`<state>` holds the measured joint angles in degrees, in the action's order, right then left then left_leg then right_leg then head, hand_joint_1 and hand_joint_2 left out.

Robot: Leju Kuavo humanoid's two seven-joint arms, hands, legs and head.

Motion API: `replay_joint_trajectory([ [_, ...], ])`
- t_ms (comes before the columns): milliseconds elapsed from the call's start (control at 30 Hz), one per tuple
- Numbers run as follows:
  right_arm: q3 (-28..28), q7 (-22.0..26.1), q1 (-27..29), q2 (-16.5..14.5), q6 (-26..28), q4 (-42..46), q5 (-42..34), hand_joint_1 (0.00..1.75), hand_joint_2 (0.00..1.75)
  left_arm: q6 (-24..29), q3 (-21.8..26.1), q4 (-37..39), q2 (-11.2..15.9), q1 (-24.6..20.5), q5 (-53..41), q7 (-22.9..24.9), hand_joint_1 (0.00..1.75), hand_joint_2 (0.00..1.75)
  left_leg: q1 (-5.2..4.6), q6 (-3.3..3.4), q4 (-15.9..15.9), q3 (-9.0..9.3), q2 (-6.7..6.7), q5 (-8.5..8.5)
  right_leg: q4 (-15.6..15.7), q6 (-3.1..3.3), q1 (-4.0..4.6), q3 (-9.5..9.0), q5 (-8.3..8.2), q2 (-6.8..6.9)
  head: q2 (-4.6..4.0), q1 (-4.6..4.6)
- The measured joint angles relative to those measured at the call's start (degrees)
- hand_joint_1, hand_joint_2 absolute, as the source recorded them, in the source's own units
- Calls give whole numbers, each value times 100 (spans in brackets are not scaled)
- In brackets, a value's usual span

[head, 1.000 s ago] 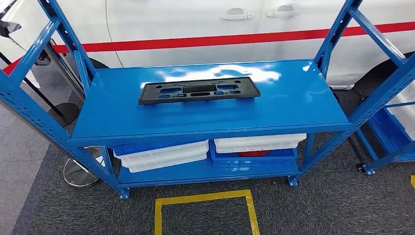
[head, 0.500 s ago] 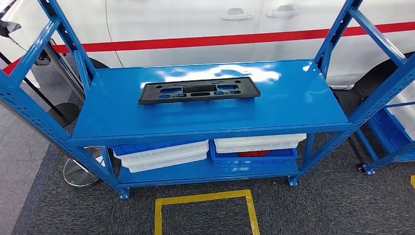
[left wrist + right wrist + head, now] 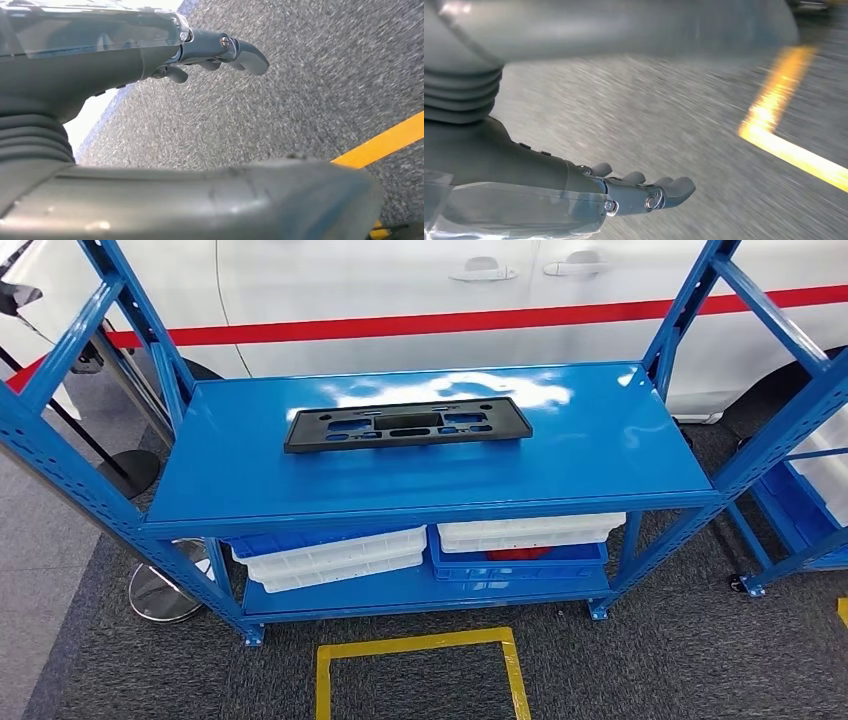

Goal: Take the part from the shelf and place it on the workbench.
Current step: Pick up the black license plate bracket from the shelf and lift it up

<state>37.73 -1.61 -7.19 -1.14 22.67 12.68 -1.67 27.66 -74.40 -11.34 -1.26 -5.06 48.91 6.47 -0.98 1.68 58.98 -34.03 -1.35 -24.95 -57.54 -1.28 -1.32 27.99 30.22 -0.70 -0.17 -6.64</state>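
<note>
Part ahead and above both my hanging hands, lying crosswise to me.

The blue shelf (image 3: 420, 480) stands in front of me; on its top deck the long black part (image 3: 407, 425) lies flat, its long axis running side to side, a little toward my left. My left hand (image 3: 150, 65) and right hand (image 3: 589, 192) hang low over the grey carpet (image 3: 280, 115), fingers loosely extended and holding nothing. I judge the left hand slightly nearer, though the part's length suits a reach up and forward with both.
</note>
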Motion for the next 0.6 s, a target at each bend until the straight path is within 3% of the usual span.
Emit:
replay_joint_trajectory([
  [200, -43, 1141, -400, -62, 79, 187, -187, 0, 175, 139, -309, 37, -41, -56, 198, -124, 0, 175, 0, 11, 0, 0, -1, 9, 1, -10, 0, -2, -7, 1, 0, 0],
  [233, -71, 1334, -449, -80, 71, 245, -218, 0, 131, 157, -355, 44, -48, -66, 224, -142, 0, 175, 0, 12, 0, 0, -1, 9, 1, -10, 0, -2, -7, 1, 0, 0],
  [333, -193, 1851, -546, -143, 9, 470, -304, 0, 131, 196, -471, 62, -64, -96, 280, -183, 0, 175, 0, 12, 0, 0, -1, 10, 1, -11, 0, -3, -7, 2, -1, 0],
  [367, -245, 2017, -563, -170, -23, 566, -331, 0, 175, 203, -511, 68, -68, -105, 294, -191, 0, 175, 0, 12, 0, 0, -1, 10, 1, -11, 0, -4, -7, 2, -1, 0],
  [600, -562, 2932, -532, -355, -288, 1440, -398, 0, 175, 251, -677, 93, -87, -125, 401, -230, 0, 175, 0, 12, 0, 0, 0, 10, 4, -10, 0, -2, -7, 1, -1, 0],
])
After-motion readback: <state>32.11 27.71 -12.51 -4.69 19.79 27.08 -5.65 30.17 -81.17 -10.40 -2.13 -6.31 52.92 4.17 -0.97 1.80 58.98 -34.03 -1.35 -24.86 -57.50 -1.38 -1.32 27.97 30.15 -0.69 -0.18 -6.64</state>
